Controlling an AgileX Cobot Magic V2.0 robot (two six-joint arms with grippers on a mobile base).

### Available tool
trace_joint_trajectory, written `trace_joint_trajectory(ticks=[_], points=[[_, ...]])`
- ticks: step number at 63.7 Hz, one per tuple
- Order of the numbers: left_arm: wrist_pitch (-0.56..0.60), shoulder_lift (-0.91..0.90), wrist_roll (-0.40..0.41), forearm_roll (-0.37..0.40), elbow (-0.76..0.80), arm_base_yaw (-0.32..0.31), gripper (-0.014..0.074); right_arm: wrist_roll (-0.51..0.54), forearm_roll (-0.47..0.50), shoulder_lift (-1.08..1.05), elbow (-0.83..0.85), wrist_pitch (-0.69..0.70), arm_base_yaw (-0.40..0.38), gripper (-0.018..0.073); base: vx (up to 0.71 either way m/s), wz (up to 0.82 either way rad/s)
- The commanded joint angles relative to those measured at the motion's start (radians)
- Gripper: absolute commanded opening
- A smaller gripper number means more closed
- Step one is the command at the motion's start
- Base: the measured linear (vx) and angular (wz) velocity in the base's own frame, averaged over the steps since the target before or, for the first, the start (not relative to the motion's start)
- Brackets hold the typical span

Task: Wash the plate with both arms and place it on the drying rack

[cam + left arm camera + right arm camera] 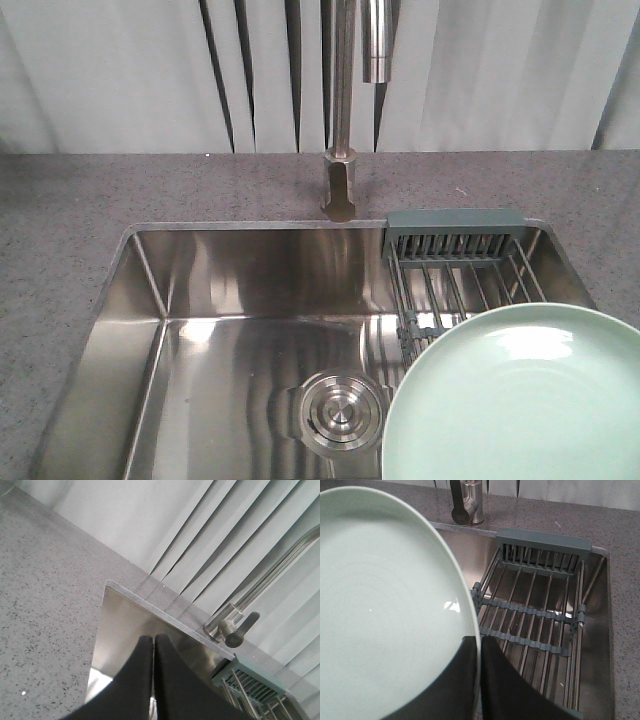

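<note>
The plate (pixel 520 400) filled the lower right of the front view, its pale mint face turned up and the frame cutting it off. It hid the near end of the drying rack (pixel 455 250) and the right part of the sink (pixel 150 300) floor. Past its rim only the rack's slotted far end piece and some wire bars showed. The round steel drain (pixel 340 412) lay just left of the plate's edge, uncovered. Behind, the faucet (pixel 343 120) rose from the grey speckled counter (pixel 60 230), with a pleated curtain (pixel 110 70) at the back.

Over to the left wrist view: the left claw (pixel 153 640) was clenched, its two black fingers pressed together with only a sliver of light between them. It hung well short of the sink's far left corner. Counter lay to its left, and the faucet lever and the rack's end piece were well apart on its right.

Right wrist view: the right claw (pixel 479 650) was grasping the plate by its rim, one finger on the face side and one behind. The tilted plate blocked the whole left of the picture. The rack sat beyond and to the right, across the sink's right end, and looked apart from the plate.
</note>
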State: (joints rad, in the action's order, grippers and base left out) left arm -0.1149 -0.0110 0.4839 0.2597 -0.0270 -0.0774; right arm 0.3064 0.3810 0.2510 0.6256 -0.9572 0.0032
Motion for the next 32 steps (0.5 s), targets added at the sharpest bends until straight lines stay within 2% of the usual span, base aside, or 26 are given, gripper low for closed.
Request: trace_joint_trajectory(ticks=[1,7,13,17,23,32], points=[[0.108,-0.016,0.036,0.037,-0.014,-0.004,-0.0006,-0.001,0.02,0.016,0.024,0.067,-0.001,-0.0002,0.0,0.0],[0.155,-0.016,0.101,0.123,-0.014,-0.004,-0.0006,-0.001,0.02,0.016,0.024,0.067,-0.001,-0.0002,0.0,0.0],[0.21,-0.016,0.185,0.268,-0.011,-0.004,-0.0006,-0.001,0.02,0.016,0.024,0.067,-0.001,-0.0002,0.0,0.0],[0.229,-0.016,0.213,0.33,0.0,-0.004,-0.0006,-0.001,0.02,0.016,0.024,0.067,-0.001,-0.0002,0.0,0.0],[0.239,-0.016,0.201,0.346,0.045,-0.004,-0.0003,-0.001,0.02,0.016,0.024,0.067,-0.001,-0.0002,0.0,0.0],[0.226,-0.014,0.161,0.311,0.153,-0.004,0.0036,-0.001,0.02,0.016,0.024,0.067,-0.001,-0.0002,0.0,0.0]])
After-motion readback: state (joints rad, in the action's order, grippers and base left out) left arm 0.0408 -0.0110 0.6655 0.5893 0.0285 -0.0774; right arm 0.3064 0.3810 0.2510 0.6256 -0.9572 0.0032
